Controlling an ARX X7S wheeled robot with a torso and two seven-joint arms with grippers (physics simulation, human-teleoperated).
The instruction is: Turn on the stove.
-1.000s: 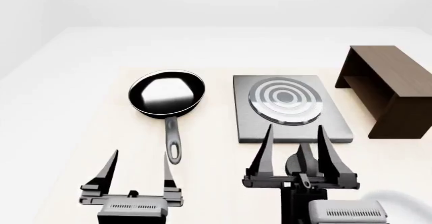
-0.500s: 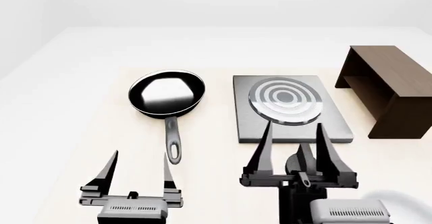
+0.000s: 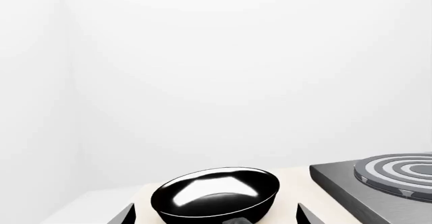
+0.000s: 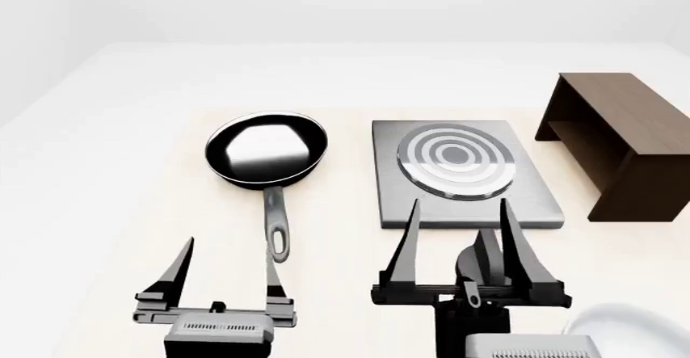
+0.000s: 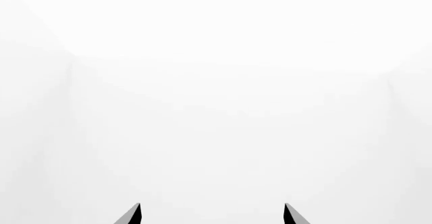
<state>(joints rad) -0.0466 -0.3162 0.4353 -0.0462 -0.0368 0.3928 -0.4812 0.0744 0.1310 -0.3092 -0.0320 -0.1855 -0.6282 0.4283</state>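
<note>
We see the stove (image 4: 466, 172) on the table (image 4: 129, 212), between the pan (image 4: 267, 149) and the shelf (image 4: 620, 144). The right gripper (image 4: 460, 212) hangs at its near edge, jaws spread wide and empty; the left gripper (image 4: 229, 253) is likewise spread and empty, beside the pan handle. We cannot locate the knob: the right gripper hides that edge. An advance made blind risks pushing the stove or missing the knob.

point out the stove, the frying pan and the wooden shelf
stove (image 4: 397, 204), head view, bare grey plate near its front left corner
frying pan (image 4: 267, 149), head view, middle of the bowl
wooden shelf (image 4: 625, 107), head view, top board
</note>
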